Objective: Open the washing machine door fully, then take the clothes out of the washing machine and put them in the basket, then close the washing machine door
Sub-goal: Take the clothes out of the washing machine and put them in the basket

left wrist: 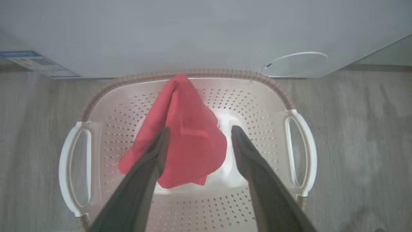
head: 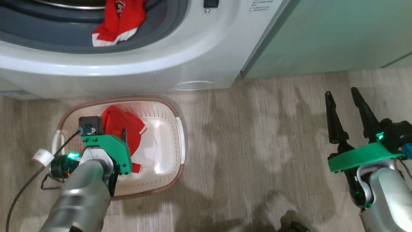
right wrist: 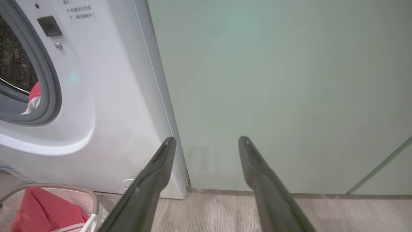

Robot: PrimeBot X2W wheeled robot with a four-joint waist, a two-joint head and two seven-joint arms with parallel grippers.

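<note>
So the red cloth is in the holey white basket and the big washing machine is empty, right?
Not empty. The red cloth lies in the cream perforated plastic basket, but the head view shows another red, white-trimmed cloth draped over the grey rim of the white washing machine.

soft, even indoor light, fairly bright. in the head view a white glare streak runs along the curved front of the washing machine (head: 96, 66), and hot spots shine on the inner wall of the basket (head: 161, 125). broad faint shadows lie on the wooden floor (head: 257, 145). the left wrist view is hazy, the clothes (left wrist: 190, 135) washed to pink, the left pincer (left wrist: 200, 129) soft-edged. the right wrist view bows straight edges near its borders.
</note>
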